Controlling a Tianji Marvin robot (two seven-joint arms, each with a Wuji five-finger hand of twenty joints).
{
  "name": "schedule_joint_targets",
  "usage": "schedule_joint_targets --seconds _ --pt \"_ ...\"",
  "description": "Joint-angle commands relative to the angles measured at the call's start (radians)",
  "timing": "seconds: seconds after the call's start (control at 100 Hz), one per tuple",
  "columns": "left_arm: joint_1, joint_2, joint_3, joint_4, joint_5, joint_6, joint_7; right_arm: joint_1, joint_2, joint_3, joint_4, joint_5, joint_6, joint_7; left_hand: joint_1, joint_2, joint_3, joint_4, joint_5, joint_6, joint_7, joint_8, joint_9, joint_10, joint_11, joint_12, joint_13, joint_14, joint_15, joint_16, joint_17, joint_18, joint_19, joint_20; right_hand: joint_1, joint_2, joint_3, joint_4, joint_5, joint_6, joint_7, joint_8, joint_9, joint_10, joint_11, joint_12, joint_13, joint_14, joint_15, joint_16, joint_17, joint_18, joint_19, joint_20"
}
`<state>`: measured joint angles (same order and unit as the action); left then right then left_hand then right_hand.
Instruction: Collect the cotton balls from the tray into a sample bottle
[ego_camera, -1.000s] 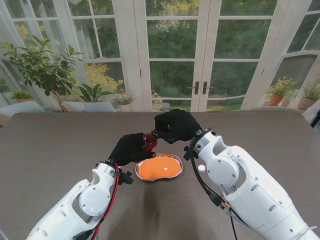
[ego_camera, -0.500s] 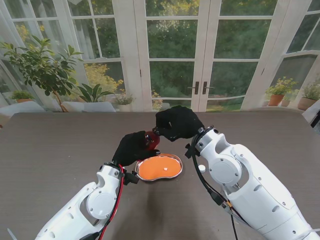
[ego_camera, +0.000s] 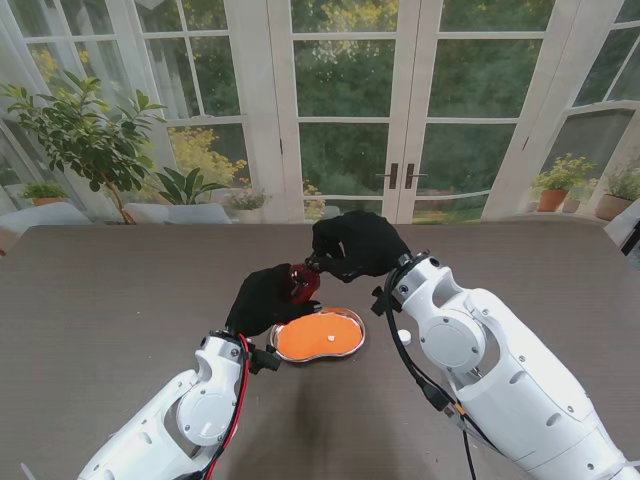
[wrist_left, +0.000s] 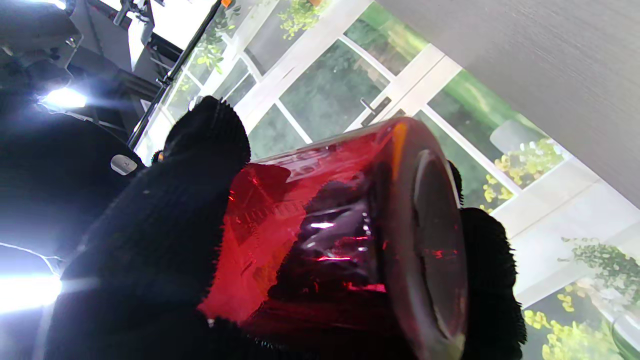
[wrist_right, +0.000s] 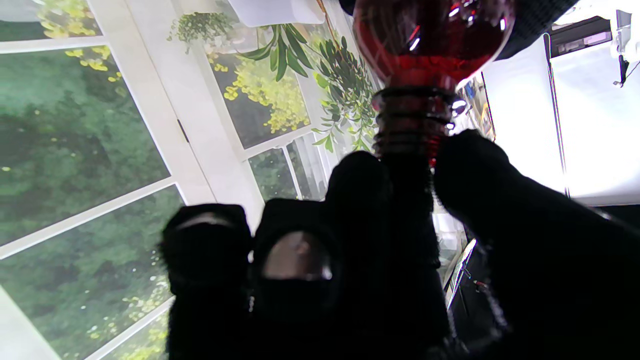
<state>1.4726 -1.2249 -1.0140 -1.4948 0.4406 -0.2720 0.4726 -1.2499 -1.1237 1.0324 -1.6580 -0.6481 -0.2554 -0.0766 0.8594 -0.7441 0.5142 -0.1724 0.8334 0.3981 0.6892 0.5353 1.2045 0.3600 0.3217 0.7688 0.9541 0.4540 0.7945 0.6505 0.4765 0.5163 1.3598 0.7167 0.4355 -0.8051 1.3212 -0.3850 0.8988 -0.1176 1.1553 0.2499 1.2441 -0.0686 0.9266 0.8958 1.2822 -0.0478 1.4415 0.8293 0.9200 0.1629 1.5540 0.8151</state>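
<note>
A red see-through sample bottle (ego_camera: 302, 281) is held off the table, tilted, just beyond the tray's far rim. My left hand (ego_camera: 262, 298) is shut around its body (wrist_left: 320, 235), black-gloved fingers (wrist_left: 160, 225) wrapping it. My right hand (ego_camera: 352, 247) meets the bottle's threaded neck (wrist_right: 411, 120), with thumb and fingertips (wrist_right: 360, 200) pinched at the mouth. Whatever lies between them is hidden. The orange kidney-shaped tray (ego_camera: 285, 352) rests on the table nearer to me, with one small white cotton ball (ego_camera: 331, 340) in it.
A small white round thing (ego_camera: 403, 337) shows beside my right forearm, right of the tray. The dark table (ego_camera: 120, 290) runs wide on both sides. Glass doors and potted plants stand behind its far edge.
My left arm has moved slightly to the right and higher, bringing the bottle closer under the right hand. The right hand has hardly moved.
</note>
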Motion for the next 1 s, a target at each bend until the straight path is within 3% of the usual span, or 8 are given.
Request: schedule_joint_targets --seconds 0.0,0.21,0.56,0.99 --pt "0.008 -0.008 0.001 -0.009 0.01 -0.007 -0.015 -0.004 -0.003 0.003 -0.004 -0.003 0.005 0.011 0.259 0.239 0.187 0.042 0.155 -0.267 0.082 -0.003 0.04 -0.11 -0.026 -0.021 0.018 -0.003 0.0 -0.01 -0.032 -0.033 -0.039 -0.017 0.03 -0.007 0.03 0.038 -0.061 0.021 -0.057 -0.039 0.008 0.0 -0.003 -0.01 0.037 -0.023 0.036 0.008 0.004 0.002 0.061 0.018" --pt "0.006 -0.012 -0.001 -0.003 0.019 -0.01 0.008 -0.007 -0.002 0.006 -0.008 0.0 0.006 0.013 0.234 0.19 0.263 0.037 0.172 -0.289 0.12 0.01 0.067 -0.141 -0.049 -0.04 0.038 -0.036 -0.012 -0.021 -0.016 -0.058 -0.042 -0.034 0.029 -0.023 0.031 0.033 -0.072 0.031 -0.061 -0.047 0.004 0.001 -0.008 -0.015 0.037 -0.024 0.035 0.007 0.003 0.003 0.059 0.018" --pt "0.003 -0.014 0.001 0.003 0.026 -0.019 0.02 -0.013 -0.002 0.016 -0.016 0.004 0.01 0.016 0.208 0.176 0.317 0.033 0.185 -0.337 0.156 0.024 0.081 -0.186 -0.06 -0.056 0.06 -0.071 -0.024 -0.031 0.001 -0.081 -0.041 -0.049 0.024 -0.038 0.032 0.027 -0.083 0.044 -0.071 -0.061 -0.003 0.002 -0.017 -0.024 0.036 -0.024 0.031 0.005 0.0 0.003 0.057 0.017" --pt "0.005 -0.014 -0.002 -0.001 0.03 -0.015 0.026 -0.021 -0.003 0.028 -0.026 0.017 0.023 0.019 0.194 0.176 0.341 0.024 0.179 -0.35 0.177 0.043 0.08 -0.194 -0.059 -0.052 0.067 -0.082 -0.026 -0.032 0.009 -0.09 -0.035 -0.058 -0.022 0.051 0.038 0.035 -0.082 0.05 -0.085 -0.069 -0.008 0.014 -0.028 -0.036 0.037 -0.015 0.021 0.001 -0.006 0.007 0.055 0.018"
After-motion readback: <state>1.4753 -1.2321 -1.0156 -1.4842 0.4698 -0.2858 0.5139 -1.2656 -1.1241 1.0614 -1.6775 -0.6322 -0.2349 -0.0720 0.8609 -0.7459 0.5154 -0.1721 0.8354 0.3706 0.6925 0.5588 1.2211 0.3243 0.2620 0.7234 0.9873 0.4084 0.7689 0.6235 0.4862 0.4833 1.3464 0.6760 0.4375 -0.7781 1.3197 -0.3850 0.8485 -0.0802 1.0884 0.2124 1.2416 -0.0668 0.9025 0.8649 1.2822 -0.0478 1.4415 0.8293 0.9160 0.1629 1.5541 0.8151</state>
